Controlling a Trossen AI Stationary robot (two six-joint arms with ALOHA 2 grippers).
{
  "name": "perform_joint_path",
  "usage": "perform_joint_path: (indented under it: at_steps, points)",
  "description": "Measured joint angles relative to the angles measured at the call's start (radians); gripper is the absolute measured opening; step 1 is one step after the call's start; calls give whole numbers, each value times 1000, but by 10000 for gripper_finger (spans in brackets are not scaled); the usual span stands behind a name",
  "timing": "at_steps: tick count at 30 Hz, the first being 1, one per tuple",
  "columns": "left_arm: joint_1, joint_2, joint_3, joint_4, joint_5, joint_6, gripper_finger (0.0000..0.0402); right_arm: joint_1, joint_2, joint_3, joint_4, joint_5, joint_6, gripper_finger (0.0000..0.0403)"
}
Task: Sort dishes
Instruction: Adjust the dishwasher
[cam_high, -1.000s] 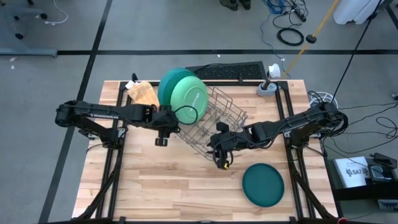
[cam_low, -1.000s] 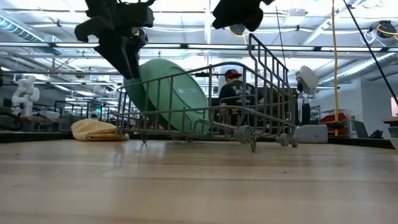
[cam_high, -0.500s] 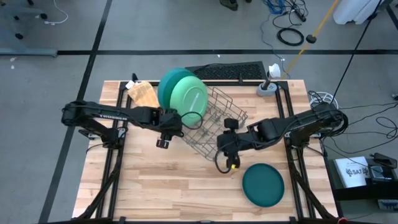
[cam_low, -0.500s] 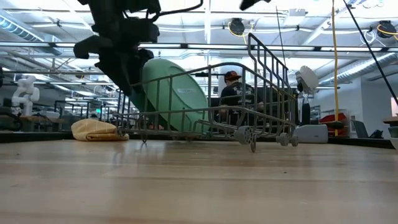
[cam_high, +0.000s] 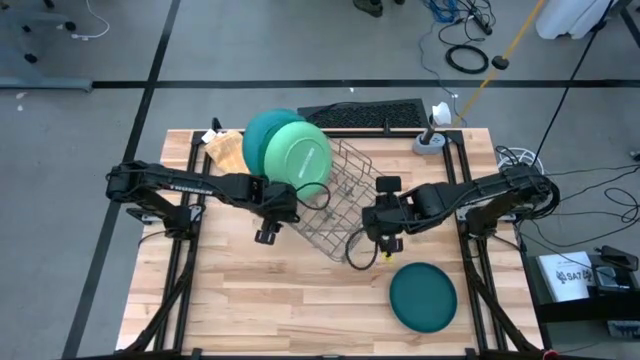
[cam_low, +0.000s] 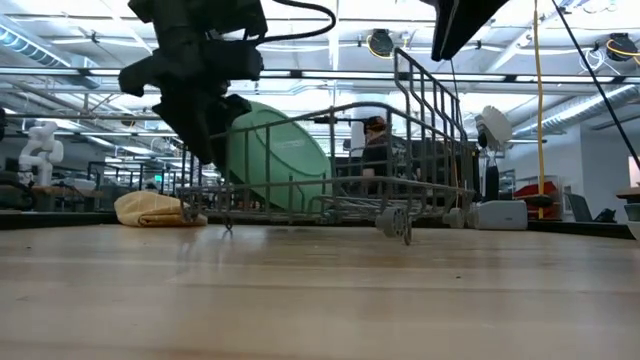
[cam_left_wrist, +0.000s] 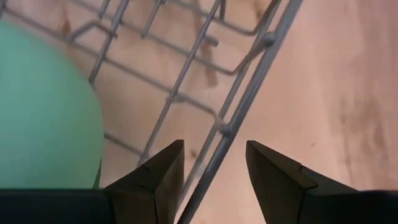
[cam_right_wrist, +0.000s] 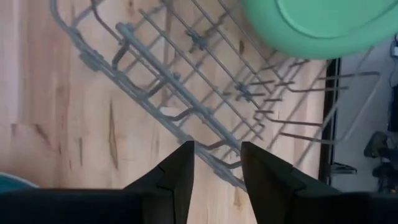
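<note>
A grey wire rack stands mid-table. A light green plate and a teal plate behind it lean on edge in the rack's left end. A dark teal plate lies flat at the near right. My left gripper is open at the rack's near left edge, its fingers on either side of a rim wire. My right gripper is open and raised over the rack's near right edge. My left gripper's fingers point down and stand on either side of the rack's near rim wire. I cannot tell whether they touch it.
A tan waffle-textured lump lies at the far left beside the plates. A black keyboard and a grey stand sit at the far edge. A person sits in the room behind. Bare wood shows at the near left.
My right gripper has gone toward the table's right edge, away from the rack's near corner. My left gripper has moved a little down, to the rack. The rack has shifted slightly, and the teal plate shows more behind the light green one.
</note>
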Motion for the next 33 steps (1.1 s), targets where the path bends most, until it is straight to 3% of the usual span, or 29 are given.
perform_joint_path:
  at_steps: [14,23,33]
  points:
    - [-44,2,7,199,145,-118,182,-80,0,0,18,0,-78,126]
    - [-70,1,9,325,151,-162,182,-68,0,0,137,-12,-122,126]
    - [-70,-28,89,293,126,-157,182,-25,49,0,500,-209,-67,126]
